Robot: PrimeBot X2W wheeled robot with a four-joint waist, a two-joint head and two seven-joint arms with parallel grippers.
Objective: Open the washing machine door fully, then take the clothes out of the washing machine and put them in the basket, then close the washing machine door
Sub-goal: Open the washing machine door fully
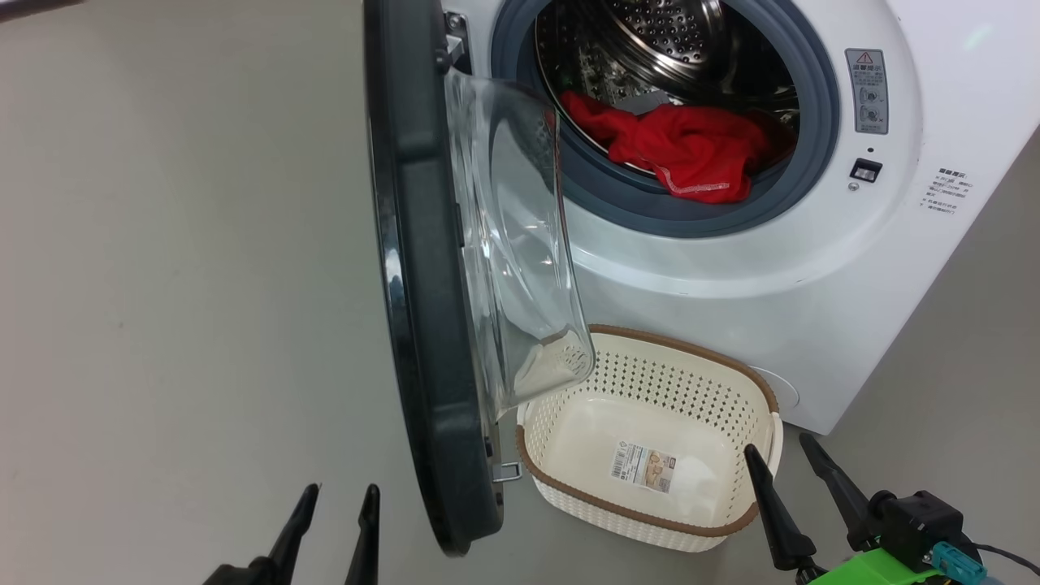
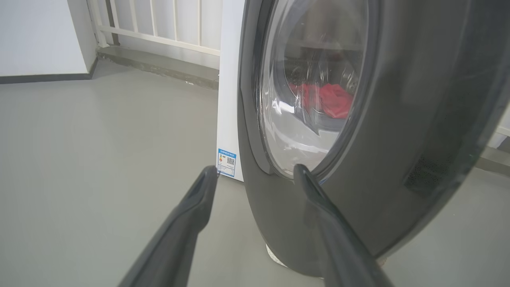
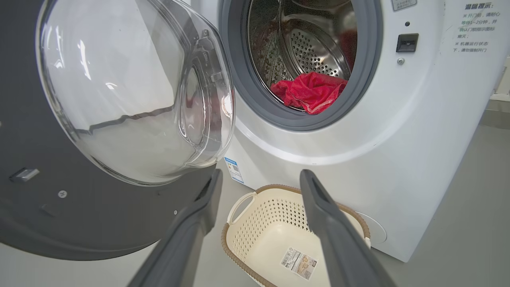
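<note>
- The washing machine door (image 1: 422,268) is seen swung out from the washing machine (image 1: 812,268), roughly square to its front, so that the drum (image 1: 666,41) is laid open. The first step is judged done or nearly done. Whether any swing is left in the hinge cannot be told.
- The clothes (image 1: 691,150) are seen as a red heap at the bottom of the drum mouth, with one fold draped over the grey gasket (image 1: 650,207). By the look of it, nothing has been taken out.
- The basket (image 1: 666,378) is set on the floor (image 1: 162,284) just in front of the machine, below the opening. No garment is seen in it; a paper label (image 1: 643,467) lies on its bottom. In the head view its left end is overlapped by the door's glass bowl (image 1: 520,244).
- The left gripper (image 1: 342,490) is held low beside the door's outer face, jaws spread wide and nothing carried. In the left wrist view one finger (image 2: 318,207) is seen against the door's dark face, but contact cannot be told.
- The right gripper (image 1: 777,444) is held just beside the basket's right end, jaws likewise wide and empty, pointed toward the machine.
- The unloading into the basket and the closing of the door are judged wholly outstanding. Handling the door with the left gripper is taken to be the step in hand.
</note>
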